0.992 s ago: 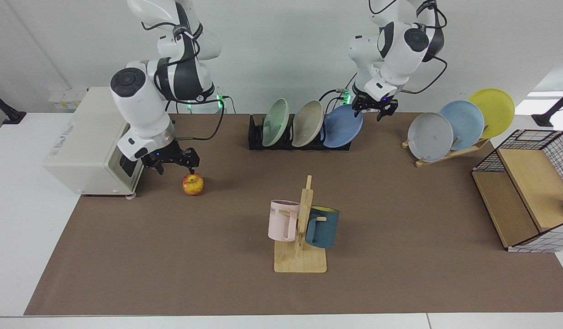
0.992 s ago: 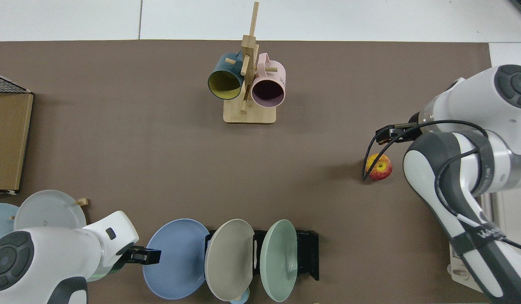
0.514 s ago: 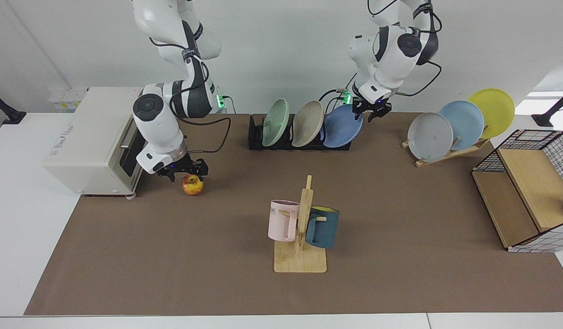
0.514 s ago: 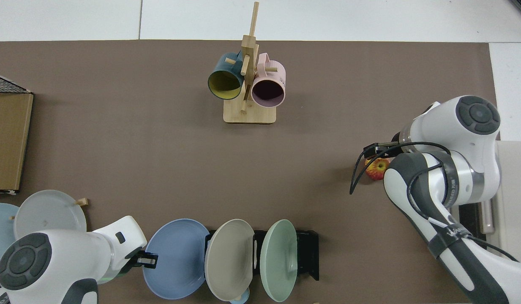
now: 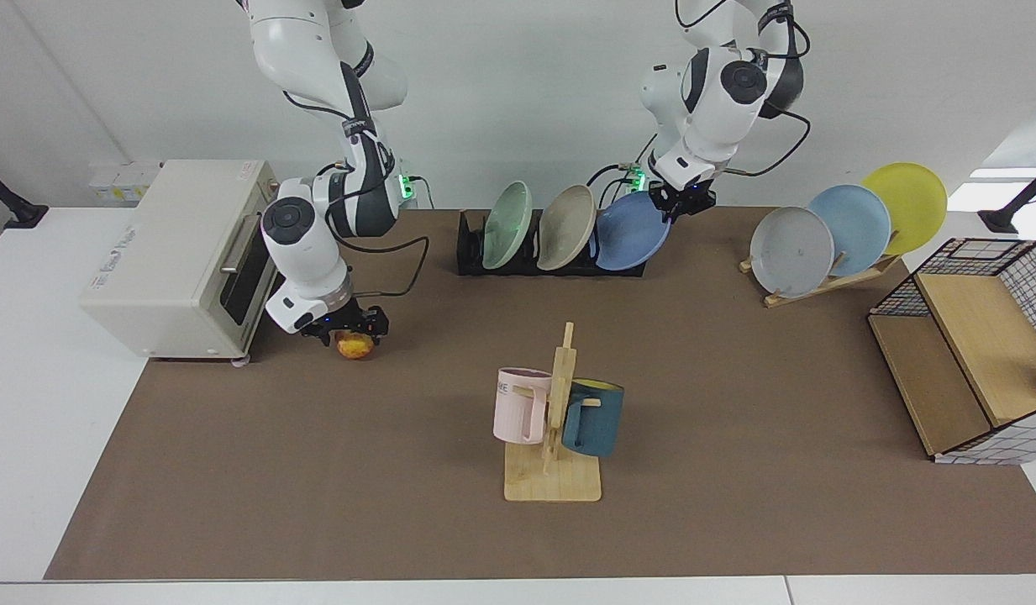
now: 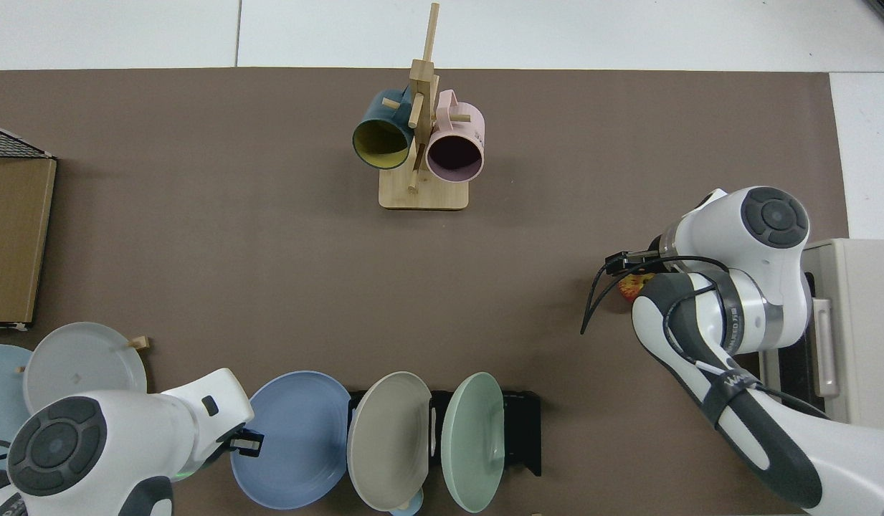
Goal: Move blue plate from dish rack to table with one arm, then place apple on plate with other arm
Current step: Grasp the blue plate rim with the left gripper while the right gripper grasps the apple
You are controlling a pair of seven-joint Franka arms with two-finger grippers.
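Round cornflower-blue matte plate (image 5: 631,233) (image 6: 294,439) stands tilted at the end slot of the low black slotted dish rack (image 5: 534,256) (image 6: 517,433), beside a beige plate (image 5: 565,227) (image 6: 389,438) and a pale green plate (image 5: 507,224) (image 6: 472,441). Left gripper (image 5: 684,204) (image 6: 246,444) sits at the blue plate's upper rim, fingers at the edge; a firm grip cannot be made out.

Small red-and-yellow apple (image 5: 354,344) (image 6: 634,285) rests on the brown-matted table (image 5: 736,403) (image 6: 198,251), near a cream box-shaped oven (image 5: 177,252). Right gripper (image 5: 348,326) (image 6: 623,264) is low over the apple, dark fingers straddling its top; whether they pinch it cannot be told.

Mid-table: light wooden mug tree (image 5: 556,437) (image 6: 421,147) carrying a pink mug (image 5: 520,406) (image 6: 456,147) and a dark teal mug (image 5: 593,418) (image 6: 381,136). A slanted wooden stand (image 5: 824,281) holds grey, sky-blue and yellow plates.
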